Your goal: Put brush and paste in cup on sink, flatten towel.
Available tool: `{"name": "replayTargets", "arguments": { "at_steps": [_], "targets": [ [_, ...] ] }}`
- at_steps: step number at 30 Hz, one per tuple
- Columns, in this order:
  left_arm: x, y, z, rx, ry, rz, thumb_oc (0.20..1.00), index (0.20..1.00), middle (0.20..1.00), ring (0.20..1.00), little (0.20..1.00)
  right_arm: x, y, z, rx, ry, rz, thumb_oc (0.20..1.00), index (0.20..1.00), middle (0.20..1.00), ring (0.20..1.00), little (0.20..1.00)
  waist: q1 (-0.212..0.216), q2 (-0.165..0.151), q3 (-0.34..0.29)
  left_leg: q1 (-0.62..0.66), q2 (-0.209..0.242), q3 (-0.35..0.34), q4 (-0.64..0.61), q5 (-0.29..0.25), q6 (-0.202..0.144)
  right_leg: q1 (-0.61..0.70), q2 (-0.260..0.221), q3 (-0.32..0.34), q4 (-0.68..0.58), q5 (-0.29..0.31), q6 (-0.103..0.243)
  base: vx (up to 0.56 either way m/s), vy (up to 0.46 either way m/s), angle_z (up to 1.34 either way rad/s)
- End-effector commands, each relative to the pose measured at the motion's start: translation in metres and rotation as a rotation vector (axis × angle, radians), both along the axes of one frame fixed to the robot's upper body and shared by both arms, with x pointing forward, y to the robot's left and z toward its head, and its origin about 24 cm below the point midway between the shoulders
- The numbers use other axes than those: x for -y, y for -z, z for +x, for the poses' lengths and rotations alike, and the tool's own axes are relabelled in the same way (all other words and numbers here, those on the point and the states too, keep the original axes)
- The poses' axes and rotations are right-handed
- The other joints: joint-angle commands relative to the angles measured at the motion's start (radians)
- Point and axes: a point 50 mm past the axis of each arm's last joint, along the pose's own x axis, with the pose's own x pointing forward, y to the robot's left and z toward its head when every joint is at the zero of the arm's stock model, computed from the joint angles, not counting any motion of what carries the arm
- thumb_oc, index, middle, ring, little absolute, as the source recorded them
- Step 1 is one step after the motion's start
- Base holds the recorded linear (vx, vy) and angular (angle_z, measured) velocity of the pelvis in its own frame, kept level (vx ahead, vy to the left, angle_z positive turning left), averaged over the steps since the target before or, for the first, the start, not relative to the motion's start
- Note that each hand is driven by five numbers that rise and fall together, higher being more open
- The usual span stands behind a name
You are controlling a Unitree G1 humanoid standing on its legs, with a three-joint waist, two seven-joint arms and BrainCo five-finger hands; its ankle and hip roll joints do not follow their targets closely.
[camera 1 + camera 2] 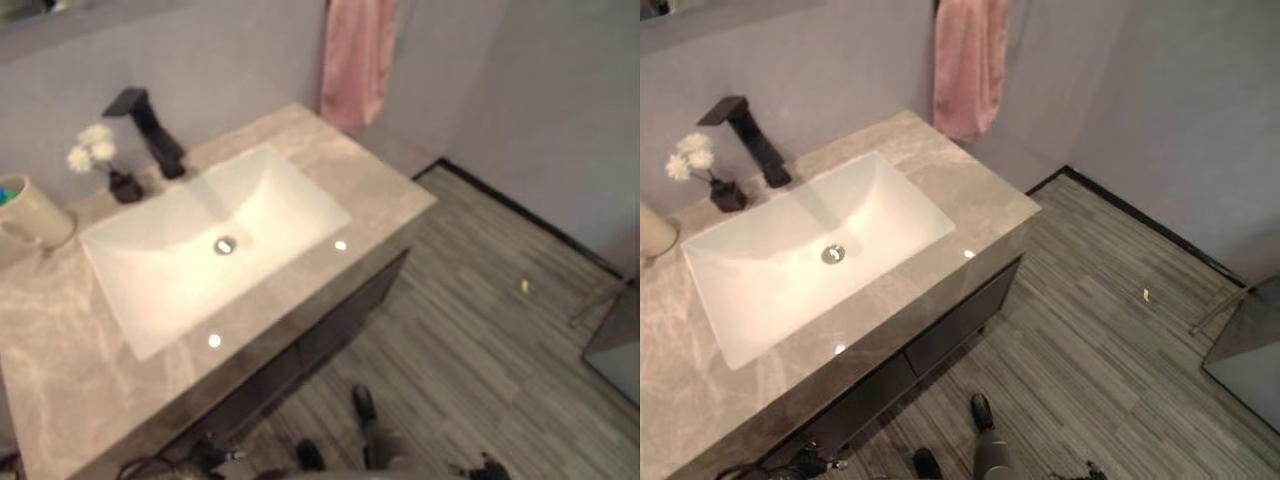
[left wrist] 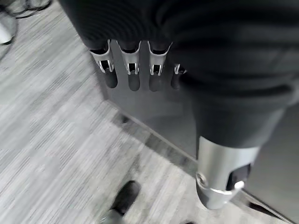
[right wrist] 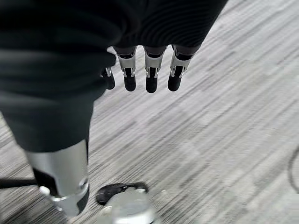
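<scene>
I see both my left hand (image 2: 140, 42) and right hand (image 3: 140, 37) hanging with fingers straight, holding nothing, pink towel (image 1: 357, 60) hanging by the sink (image 1: 200, 250), cup (image 1: 30, 212) on the desk

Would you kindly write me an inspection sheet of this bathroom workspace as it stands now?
Surface: marble-look countertop with a white rectangular basin; its drain is bare.
Job's things: cream cup at the counter's left edge, something blue in it; pink towel hanging on the wall. Brush and paste: nothing seen.
Clutter: black faucet; small dark vase of white flowers.
Robot hands: left robot hand and right robot hand hang over the floor, fingers straight, holding nothing.
Cables: nothing reported.
Surroundings: grey striped floor, grey walls.
</scene>
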Motion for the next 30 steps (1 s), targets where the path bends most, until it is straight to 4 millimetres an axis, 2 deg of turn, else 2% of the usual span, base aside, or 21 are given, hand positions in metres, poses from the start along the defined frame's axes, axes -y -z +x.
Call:
{"name": "replayTargets", "arguments": {
  "at_steps": [1, 2, 3, 7, 9, 13, 14, 16, 18, 19, 21, 23, 25, 26, 30],
  "targets": [
    [-0.01, -0.005, 0.009, 0.028, -0.003, 0.043, 1.0, 1.0, 1.0, 1.0, 1.0, 0.021, -0.01, 0.014, 0.014, -0.021, -0.086, 1.0, 1.0, 1.0, 1.0, 1.0, 0.026, 0.022, -0.004, -0.009, -0.008, -0.201, 0.076, -0.124, 0.015, 0.088, 0.003, -0.108, 0.096, -0.147, -0.017, 0.04, -0.107, -0.19],
    [-0.01, -0.005, 0.009, 0.028, -0.003, 0.043, 1.0, 1.0, 1.0, 1.0, 1.0, 0.021, -0.01, 0.014, 0.014, -0.021, -0.086, 1.0, 1.0, 1.0, 1.0, 1.0, 0.026, 0.022, -0.003, -0.008, -0.008, -0.201, 0.075, -0.124, 0.015, 0.087, 0.003, -0.108, 0.098, -0.149, -0.017, 0.06, -0.196, -0.34],
    [-0.01, -0.002, 0.001, -0.001, -0.017, 0.035, 1.0, 1.0, 1.0, 1.0, 1.0, 0.019, -0.01, 0.017, 0.017, -0.039, -0.081, 1.0, 1.0, 1.0, 1.0, 1.0, 0.036, 0.01, -0.023, 0.006, -0.005, -0.169, 0.055, -0.119, 0.003, 0.132, 0.017, -0.129, 0.051, -0.148, -0.013, 0.04, -0.225, -0.37],
    [-0.011, 0.002, -0.016, -0.062, -0.019, 0.038, 1.0, 1.0, 1.0, 1.0, 1.0, 0.016, -0.009, 0.018, 0.025, -0.057, -0.066, 1.0, 1.0, 1.0, 1.0, 1.0, 0.044, -0.005, -0.042, 0.021, 0.007, -0.144, 0.05, -0.11, -0.009, 0.162, 0.055, -0.085, -0.017, -0.126, -0.024, 0.06, -0.257, -0.5],
    [-0.014, 0.002, -0.02, -0.08, 0.003, 0.051, 1.0, 1.0, 1.0, 1.0, 1.0, 0.02, -0.01, 0.012, 0.017, -0.063, -0.063, 1.0, 1.0, 1.0, 1.0, 1.0, 0.045, -0.018, -0.052, 0.032, 0.018, -0.168, 0.064, -0.11, -0.024, 0.192, 0.082, -0.046, -0.045, -0.133, -0.04, 0.06, -0.314, -0.47],
    [-0.017, 0.0, -0.013, -0.057, 0.014, 0.051, 1.0, 1.0, 1.0, 1.0, 1.0, 0.03, -0.011, -0.004, -0.033, -0.048, -0.076, 1.0, 1.0, 1.0, 1.0, 1.0, 0.053, -0.039, -0.058, 0.02, 0.023, -0.228, 0.068, -0.083, -0.044, 0.215, 0.104, -0.028, -0.086, -0.128, -0.071, -0.02, -0.244, -0.22],
    [-0.017, -0.001, -0.011, -0.05, 0.017, 0.052, 1.0, 1.0, 1.0, 1.0, 1.0, 0.033, -0.011, -0.005, -0.035, -0.028, -0.082, 1.0, 1.0, 1.0, 1.0, 1.0, 0.057, -0.046, -0.056, 0.011, 0.019, -0.269, 0.079, -0.081, -0.051, 0.22, 0.109, -0.018, -0.096, -0.125, -0.075, -0.07, -0.212, 0.01],
    [-0.015, 0.0, -0.01, -0.044, 0.001, 0.044, 1.0, 1.0, 1.0, 1.0, 1.0, 0.034, -0.012, -0.004, -0.04, -0.025, -0.083, 1.0, 1.0, 1.0, 1.0, 1.0, 0.085, -0.064, -0.048, -0.027, -0.018, -0.45, 0.153, -0.097, -0.067, 0.222, 0.12, 0.019, -0.095, -0.128, -0.089, -0.06, -0.154, -0.18],
    [-0.015, -0.001, -0.008, -0.037, -0.011, 0.042, 1.0, 1.0, 1.0, 1.0, 1.0, 0.031, -0.011, 0.001, -0.037, -0.065, -0.073, 1.0, 1.0, 1.0, 1.0, 1.0, 0.11, -0.081, -0.042, -0.059, -0.05, -0.601, 0.2, -0.093, -0.076, 0.214, 0.126, 0.055, -0.09, -0.119, -0.094, -0.07, -0.047, -0.9],
    [-0.016, -0.001, -0.009, -0.041, -0.012, 0.042, 1.0, 1.0, 1.0, 1.0, 1.0, 0.029, -0.011, 0.001, -0.036, -0.071, -0.066, 1.0, 1.0, 1.0, 1.0, 1.0, 0.109, -0.084, -0.045, -0.06, -0.052, -0.617, 0.197, -0.101, -0.074, 0.209, 0.127, 0.064, -0.088, -0.117, -0.094, -0.07, 0.099, -0.95],
    [-0.013, 0.001, -0.012, -0.053, 0.0, 0.034, 1.0, 1.0, 1.0, 1.0, 1.0, 0.028, -0.01, 0.002, -0.025, -0.057, -0.058, 1.0, 1.0, 1.0, 1.0, 1.0, 0.103, -0.079, -0.049, -0.05, -0.049, -0.603, 0.173, -0.099, -0.065, 0.206, 0.125, 0.074, -0.092, -0.108, -0.087, -0.06, 0.186, -0.39],
    [-0.01, 0.001, -0.007, -0.049, 0.029, 0.034, 1.0, 1.0, 1.0, 1.0, 1.0, 0.027, -0.015, 0.026, 0.063, -0.058, -0.056, 1.0, 1.0, 1.0, 1.0, 1.0, 0.094, -0.049, -0.025, -0.083, -0.075, -0.579, 0.187, -0.107, -0.036, 0.143, 0.114, 0.117, -0.066, -0.067, -0.059, -0.24, 0.392, -0.13],
    [-0.009, 0.0, -0.001, -0.037, 0.056, 0.042, 1.0, 1.0, 1.0, 1.0, 1.0, 0.021, -0.016, 0.037, 0.088, -0.077, -0.039, 1.0, 1.0, 1.0, 1.0, 1.0, 0.093, -0.041, -0.004, -0.111, -0.086, -0.549, 0.203, -0.114, -0.026, 0.106, 0.107, 0.151, -0.074, -0.033, -0.038, -0.26, 0.375, -0.7],
    [-0.011, -0.003, 0.004, -0.022, 0.071, 0.056, 1.0, 1.0, 1.0, 1.0, 1.0, 0.013, -0.021, 0.059, 0.155, -0.155, -0.031, 1.0, 1.0, 1.0, 1.0, 1.0, 0.099, -0.04, 0.012, -0.143, -0.09, -0.502, 0.215, -0.12, -0.014, 0.072, 0.096, 0.179, -0.099, 0.001, -0.017, -0.2, 0.295, -0.82],
    [-0.012, -0.004, 0.008, -0.011, 0.085, 0.071, 1.0, 1.0, 1.0, 1.0, 1.0, 0.004, -0.024, 0.073, 0.204, -0.205, -0.021, 1.0, 1.0, 1.0, 1.0, 1.0, 0.099, -0.039, 0.027, -0.166, -0.083, -0.449, 0.23, -0.128, 0.001, 0.036, 0.099, 0.228, -0.099, 0.007, 0.002, -0.11, 0.172, -0.77]
  ]
}}
